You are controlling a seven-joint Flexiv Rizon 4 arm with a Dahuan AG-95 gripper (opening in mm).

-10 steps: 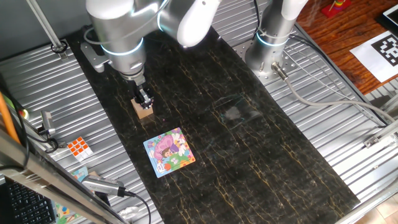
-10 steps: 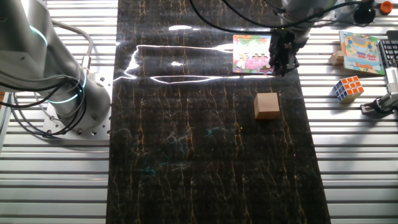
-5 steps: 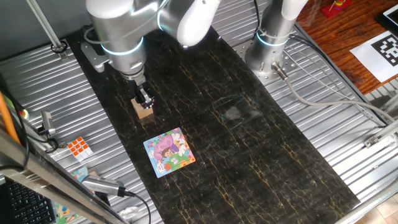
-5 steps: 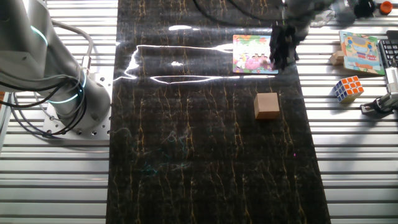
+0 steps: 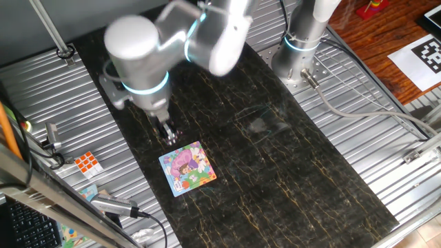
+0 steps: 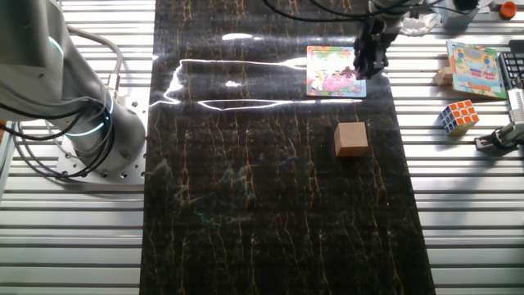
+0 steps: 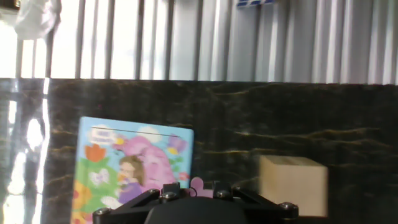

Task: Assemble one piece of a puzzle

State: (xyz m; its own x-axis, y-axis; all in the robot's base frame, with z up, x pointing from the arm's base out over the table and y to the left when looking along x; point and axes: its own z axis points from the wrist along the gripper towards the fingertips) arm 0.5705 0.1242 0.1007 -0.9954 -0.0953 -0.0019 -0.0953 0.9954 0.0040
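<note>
The tiny pink-purple knobbed jigsaw piece [image 7: 200,185], pinched by its edge in the closed black two-finger end effector [image 5: 169,137] just beside the flat blue-bordered cartoon puzzle board [image 5: 187,168], could twist or slip and miss its gap, jamming on the black table [image 5: 289,172].

Compared with the earlier frames, the arm is displaced from above the wooden cube [image 6: 351,138] toward the puzzle [image 5: 187,168]. In one fixed view the gripper [image 5: 169,135] now hangs just beside the board's upper-left corner rather than over the cube, which the arm now hides there. In the other fixed view the gripper [image 6: 368,65] sits at the puzzle's [image 6: 334,71] right edge, higher than before. The piece [image 7: 200,186] shows between the fingertips in the hand view.
</note>
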